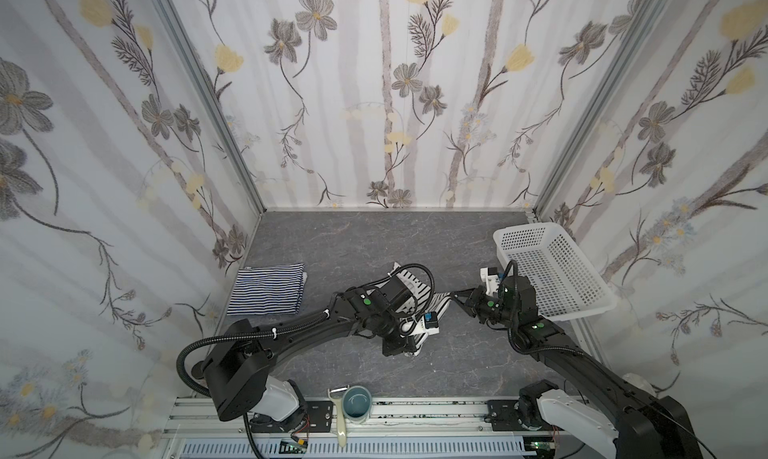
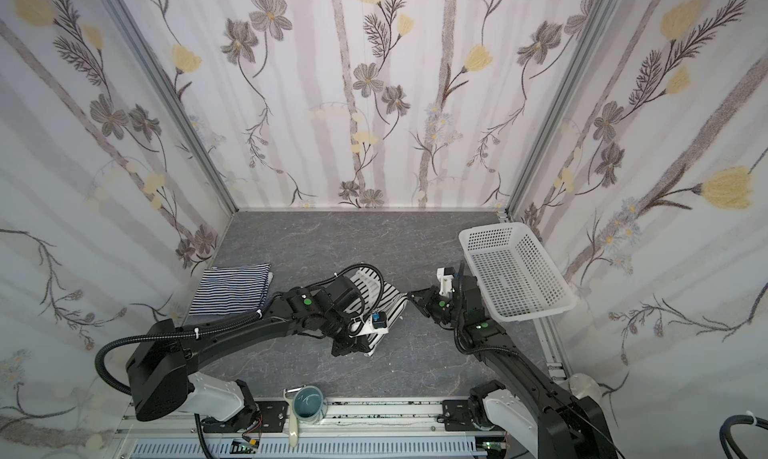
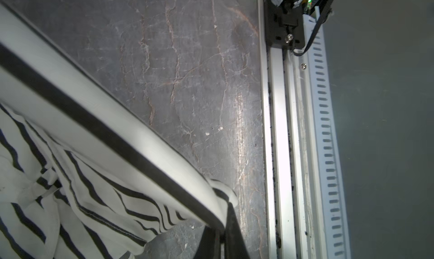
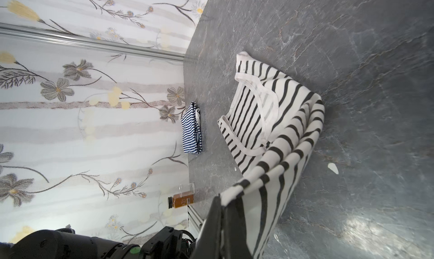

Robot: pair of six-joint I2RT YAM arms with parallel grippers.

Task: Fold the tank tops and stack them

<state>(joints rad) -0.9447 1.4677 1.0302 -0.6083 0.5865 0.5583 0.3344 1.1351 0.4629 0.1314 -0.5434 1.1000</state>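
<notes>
The white tank top with wide black stripes (image 4: 270,110) lies mid-table, partly under my left arm in both top views (image 1: 438,303) (image 2: 390,299). My left gripper (image 3: 224,222) is shut on one corner of its edge and holds it off the table (image 3: 187,81); the cloth hangs taut from the jaws. My right gripper (image 4: 223,206) is shut on another corner of the same top, lifted to the right of the left arm (image 1: 455,297). The navy-and-white striped tank top (image 1: 268,288) (image 2: 232,288) lies folded at the left wall, also small in the right wrist view (image 4: 192,128).
A white perforated basket (image 1: 525,229) (image 2: 494,229) stands tilted at the right wall, close to my right arm. A blue-grey mug (image 1: 357,403) and a peeler (image 1: 338,419) sit at the front rail. A small amber bottle (image 4: 182,199) stands at the table's edge.
</notes>
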